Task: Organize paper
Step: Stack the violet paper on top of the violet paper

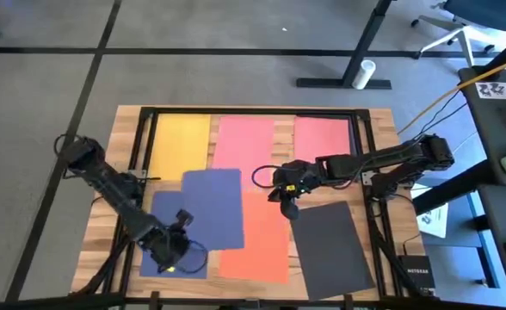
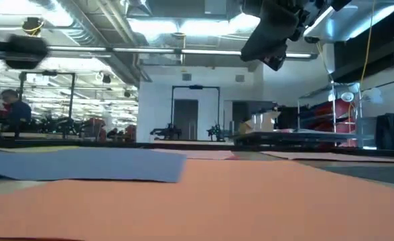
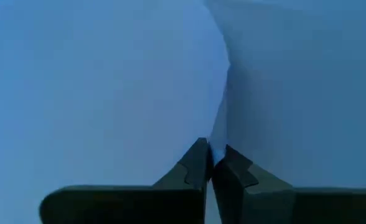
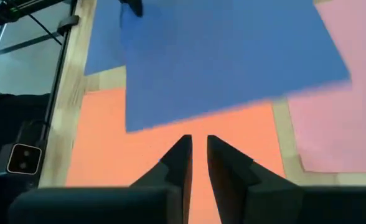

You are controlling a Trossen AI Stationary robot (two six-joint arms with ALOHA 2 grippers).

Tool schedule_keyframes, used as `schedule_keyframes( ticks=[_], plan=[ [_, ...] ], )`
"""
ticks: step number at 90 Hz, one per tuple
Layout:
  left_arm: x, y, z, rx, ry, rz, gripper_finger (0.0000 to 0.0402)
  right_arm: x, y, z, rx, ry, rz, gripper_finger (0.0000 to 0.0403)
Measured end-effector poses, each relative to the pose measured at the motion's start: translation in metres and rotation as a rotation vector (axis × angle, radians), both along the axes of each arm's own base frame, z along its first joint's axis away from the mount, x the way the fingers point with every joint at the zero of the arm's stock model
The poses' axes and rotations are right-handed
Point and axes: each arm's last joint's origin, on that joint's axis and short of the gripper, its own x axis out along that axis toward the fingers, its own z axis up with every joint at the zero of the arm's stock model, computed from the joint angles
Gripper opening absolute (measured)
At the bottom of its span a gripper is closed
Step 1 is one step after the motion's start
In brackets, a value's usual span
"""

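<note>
Coloured sheets lie flat on the table: yellow (image 1: 182, 142) at the far left, two pink (image 1: 244, 142), orange (image 1: 257, 237) and black (image 1: 330, 245) near the front. One navy blue sheet (image 1: 212, 207) overlaps a second navy sheet (image 1: 160, 226) at the near left. My left gripper (image 1: 184, 218) is shut, its tips down at the upper navy sheet's left edge. My right gripper (image 1: 287, 205) hangs shut above the orange sheet (image 4: 170, 124), well clear of the table in the low view (image 2: 277, 37), with nothing between its fingers. My left gripper sets its shut fingertips (image 3: 198, 158) on the navy paper, right where the upper sheet's left edge (image 3: 223, 106) runs over the lower sheet. The edge leads straight into the slit between the tips. Whether it is nipped there or only pressed on, I cannot tell. The lower sheet lies on the table; the upper one is raised over the orange sheet.
A dark frame (image 1: 360, 155) runs around the table's working area, with bare wood strips beside it. Beyond the right edge stand a side table with a white printed sheet (image 1: 434, 220) and cables. A white roll (image 1: 364, 73) lies on the floor behind the table.
</note>
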Motion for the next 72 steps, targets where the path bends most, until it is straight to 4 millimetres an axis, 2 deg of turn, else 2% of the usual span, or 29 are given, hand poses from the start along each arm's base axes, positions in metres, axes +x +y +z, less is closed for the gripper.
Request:
schedule_keyframes(
  ticks=[18, 36, 72],
  plan=[
    [-0.033, -0.024, -0.001, -0.102, 0.069, 0.004, 0.0000, 0.000, 0.000, 0.000, 0.000, 0.000, 0.000, 0.0037],
    [-0.055, -0.032, -0.002, -0.111, 0.151, -0.045, 0.0000, 0.000, 0.000, 0.000, -0.001, 0.001, -0.001, 0.0037],
    [-0.063, -0.031, -0.004, 0.019, 0.231, -0.445, 0.0000, 0.000, -0.001, 0.000, -0.008, 0.000, -0.008, 0.0037]
  ],
)
